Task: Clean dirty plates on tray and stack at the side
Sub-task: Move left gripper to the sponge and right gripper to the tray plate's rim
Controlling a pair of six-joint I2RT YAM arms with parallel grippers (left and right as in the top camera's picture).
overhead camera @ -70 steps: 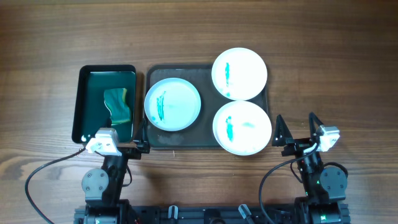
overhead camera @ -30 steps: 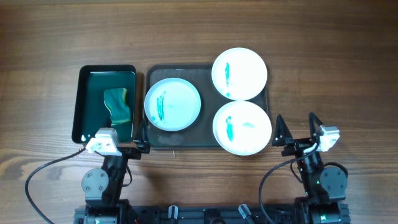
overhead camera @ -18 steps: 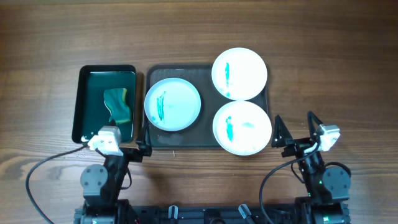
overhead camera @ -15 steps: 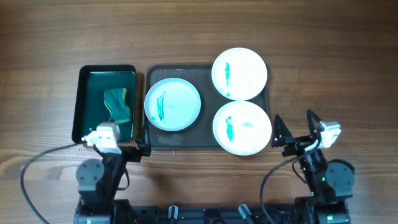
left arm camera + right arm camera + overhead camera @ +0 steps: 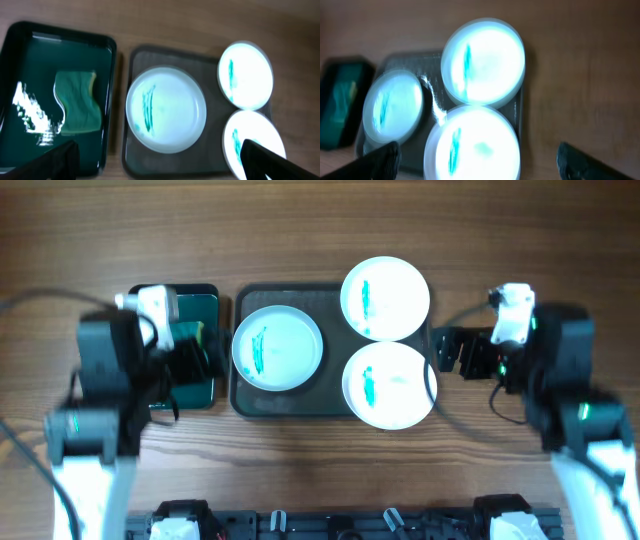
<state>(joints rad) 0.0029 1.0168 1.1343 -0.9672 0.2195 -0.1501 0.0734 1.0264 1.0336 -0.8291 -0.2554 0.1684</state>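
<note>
We're hovering left gripper (image 5: pixel 200 358) at frame left by the sponge (image 5: pixel 75 102) to grab it, right gripper (image 5: pixel 452 352) beside the plates (image 5: pixel 277 347); both claws apart, empty.

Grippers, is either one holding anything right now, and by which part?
Nothing is held. The left gripper and the right gripper both hang open, fingers wide apart, touching neither the plates nor the sponge.

Robot lab bench — wood-grain table (image 5: pixel 320 220), cabled left arm (image 5: pixel 100 380) and right arm (image 5: pixel 560 370), mounting rail (image 5: pixel 340 525) at edge.
</note>
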